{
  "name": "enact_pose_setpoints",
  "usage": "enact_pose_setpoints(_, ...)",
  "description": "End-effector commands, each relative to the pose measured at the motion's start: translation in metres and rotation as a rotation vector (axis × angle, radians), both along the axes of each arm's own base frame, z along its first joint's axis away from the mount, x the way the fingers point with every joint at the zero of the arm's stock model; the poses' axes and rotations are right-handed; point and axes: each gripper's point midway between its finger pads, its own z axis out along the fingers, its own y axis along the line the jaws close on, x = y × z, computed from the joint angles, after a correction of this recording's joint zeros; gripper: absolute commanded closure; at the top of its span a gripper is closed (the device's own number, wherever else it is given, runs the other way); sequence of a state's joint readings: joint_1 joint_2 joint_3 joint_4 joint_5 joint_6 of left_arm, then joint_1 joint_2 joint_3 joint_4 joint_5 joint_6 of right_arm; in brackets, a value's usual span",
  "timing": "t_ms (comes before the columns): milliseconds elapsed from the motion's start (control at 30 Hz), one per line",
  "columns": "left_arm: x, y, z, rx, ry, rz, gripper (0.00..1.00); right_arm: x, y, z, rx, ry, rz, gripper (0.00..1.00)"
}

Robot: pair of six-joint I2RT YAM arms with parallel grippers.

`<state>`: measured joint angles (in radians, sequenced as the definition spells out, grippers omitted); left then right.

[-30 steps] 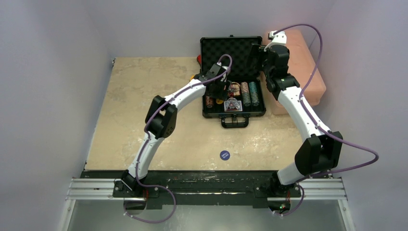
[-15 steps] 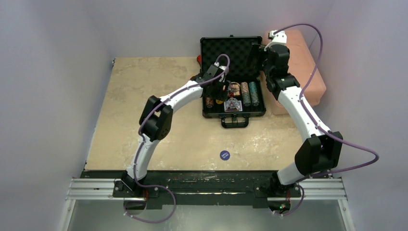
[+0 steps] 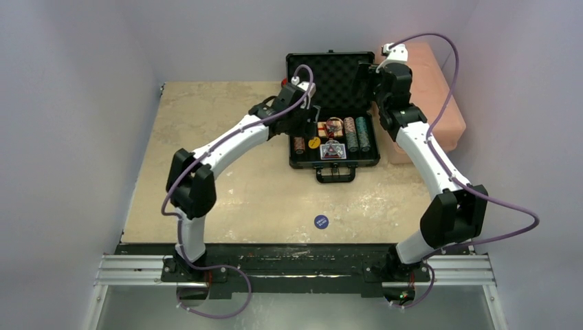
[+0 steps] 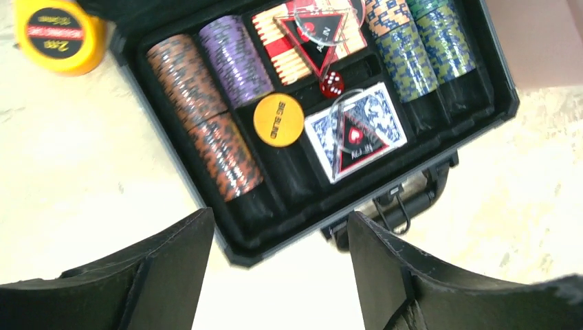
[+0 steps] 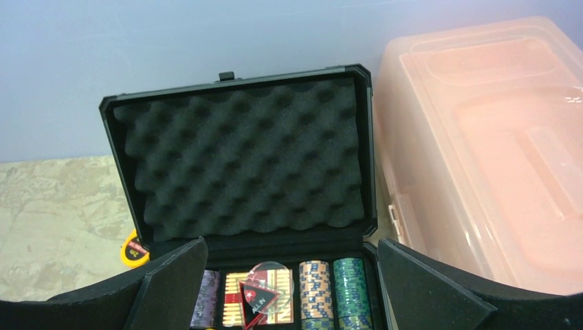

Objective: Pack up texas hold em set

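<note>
open briefcase (image 3: 302, 163), long axis left-right, handle (image 3: 335, 174) pointing near side

Open table (image 3: 206, 137) gives you free passage left of the case (image 3: 333, 163) and in front of it; a blue button (image 3: 321, 221) lies there, well apart. The raised lid (image 3: 330, 72) bars the far side; the box (image 3: 440, 89) stands just beside the right wall; a tape (image 4: 58, 34) sits by the far-left corner. Your left gripper (image 4: 278, 216) hangs over the left rim, the right gripper (image 5: 290, 240) near the lid's right edge.
</note>
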<state>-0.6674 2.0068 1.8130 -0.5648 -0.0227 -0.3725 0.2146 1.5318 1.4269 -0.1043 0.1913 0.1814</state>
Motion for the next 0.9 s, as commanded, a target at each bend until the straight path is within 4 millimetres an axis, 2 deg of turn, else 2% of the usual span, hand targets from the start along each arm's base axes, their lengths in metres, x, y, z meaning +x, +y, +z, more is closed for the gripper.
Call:
enact_pose_setpoints(0, -0.025, 0.035, 0.058, 0.023, -0.108, 0.015, 0.29, 0.009, 0.001, 0.012, 0.002, -0.026, 0.008, 0.01)
enact_pose_setpoints(267, -0.087, 0.111, 0.099, 0.115, -0.182, 0.053, 0.22, 0.013, 0.008, 0.005, 0.026, 0.012, 0.03, 0.01)
enact_pose_setpoints(433, -0.119, 0.154, 0.107, 0.15, -0.229, 0.096, 0.13, 0.008, 0.026, 0.014, 0.082, 0.016, 0.119, 0.01)
enact_pose_setpoints(567, -0.137, 0.182, 0.104, 0.202, -0.265, 0.124, 0.06, -0.008, 0.039, 0.027, 0.135, 0.009, 0.187, 0.01)
enact_pose_setpoints(667, -0.147, 0.195, 0.102, 0.22, -0.265, 0.132, 0.05, -0.024, 0.042, 0.029, 0.158, 0.008, 0.214, 0.01)
enact_pose_setpoints(867, -0.17, 0.195, 0.118, 0.147, -0.283, 0.066, 0.05, -0.052, 0.044, 0.025, 0.183, 0.046, 0.228, 0.01)
